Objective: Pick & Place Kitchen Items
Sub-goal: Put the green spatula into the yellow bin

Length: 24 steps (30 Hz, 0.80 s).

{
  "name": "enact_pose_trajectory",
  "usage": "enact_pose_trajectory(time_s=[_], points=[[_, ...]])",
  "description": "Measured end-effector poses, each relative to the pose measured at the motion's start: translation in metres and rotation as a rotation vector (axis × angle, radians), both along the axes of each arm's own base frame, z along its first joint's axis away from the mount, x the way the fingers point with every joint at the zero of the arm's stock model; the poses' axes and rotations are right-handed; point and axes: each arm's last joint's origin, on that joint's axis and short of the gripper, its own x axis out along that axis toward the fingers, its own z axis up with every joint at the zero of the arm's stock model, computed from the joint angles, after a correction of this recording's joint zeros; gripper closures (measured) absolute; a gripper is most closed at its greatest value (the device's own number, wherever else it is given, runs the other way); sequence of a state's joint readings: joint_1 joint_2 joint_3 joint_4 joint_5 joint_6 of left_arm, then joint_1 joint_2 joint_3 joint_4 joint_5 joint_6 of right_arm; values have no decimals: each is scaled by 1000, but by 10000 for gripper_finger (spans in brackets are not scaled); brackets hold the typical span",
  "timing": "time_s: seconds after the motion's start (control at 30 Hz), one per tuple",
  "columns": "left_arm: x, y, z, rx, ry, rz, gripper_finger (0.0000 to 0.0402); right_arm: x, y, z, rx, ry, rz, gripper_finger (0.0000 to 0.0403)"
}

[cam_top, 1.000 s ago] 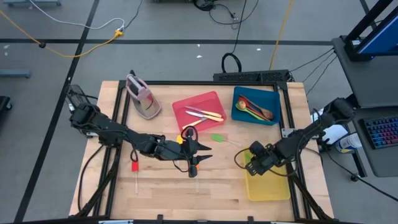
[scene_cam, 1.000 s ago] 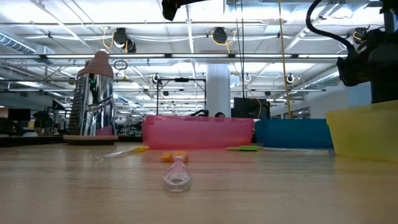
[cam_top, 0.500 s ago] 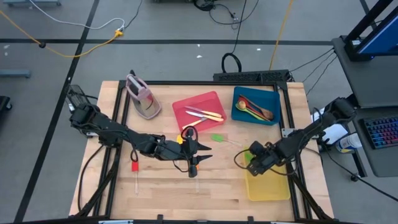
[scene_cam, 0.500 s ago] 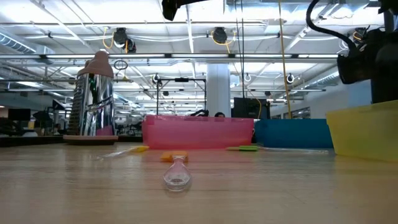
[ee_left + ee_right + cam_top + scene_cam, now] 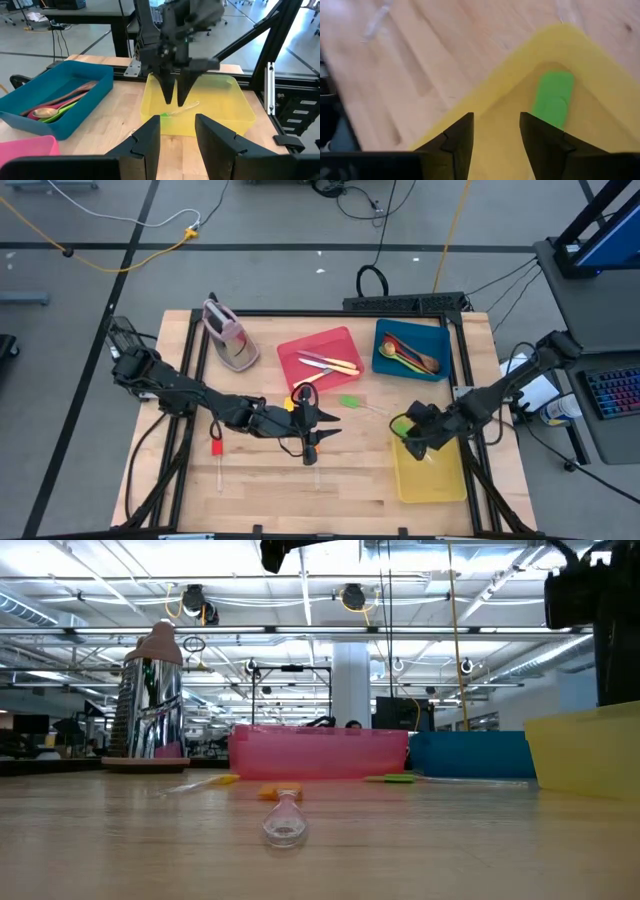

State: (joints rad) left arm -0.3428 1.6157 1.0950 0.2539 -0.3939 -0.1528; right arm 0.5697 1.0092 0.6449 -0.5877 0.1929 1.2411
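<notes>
My right gripper (image 5: 412,436) (image 5: 495,127) hangs open over the far left corner of the yellow tray (image 5: 432,482). Below it a clear-handled utensil with a green head (image 5: 552,97) (image 5: 176,110) lies on the tray's floor, apart from the fingers. My left gripper (image 5: 311,452) (image 5: 177,135) stands open above the middle of the table, nothing between its fingers. Flat on the table lie a red-headed utensil (image 5: 216,448), a green-headed one (image 5: 349,402), an orange-headed one (image 5: 290,403) and a yellow-headed one (image 5: 284,825).
A red tray (image 5: 300,350) with cream-handled knives (image 5: 328,363) and a blue tray (image 5: 385,340) with spoons (image 5: 412,354) stand at the back. The pink-grey stand (image 5: 228,335) is at the back left. Bare wood lies along the near edge.
My right gripper has risen above the yellow tray and shifted slightly toward the far edge.
</notes>
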Motion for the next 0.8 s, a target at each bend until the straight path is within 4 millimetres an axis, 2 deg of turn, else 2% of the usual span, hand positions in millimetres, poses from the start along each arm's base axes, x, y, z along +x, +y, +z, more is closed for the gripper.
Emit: enact_pose_trajectory(time_s=[0.27,0.47,0.53,0.63,0.8], points=[[-6,-5,-14,-20,147,-30,273,22,9,28,-201,-442,234,242],[-13,-12,-21,-54,236,-78,273,40,16,46,-618,-714,407,244],[-15,-16,-23,-51,257,-84,273,45,16,48,-734,-741,433,247],[-19,-20,-27,-35,299,-98,273,55,12,46,-780,-750,417,249],[-26,-24,-28,-11,346,-114,273,77,-1,26,-831,-645,381,224]])
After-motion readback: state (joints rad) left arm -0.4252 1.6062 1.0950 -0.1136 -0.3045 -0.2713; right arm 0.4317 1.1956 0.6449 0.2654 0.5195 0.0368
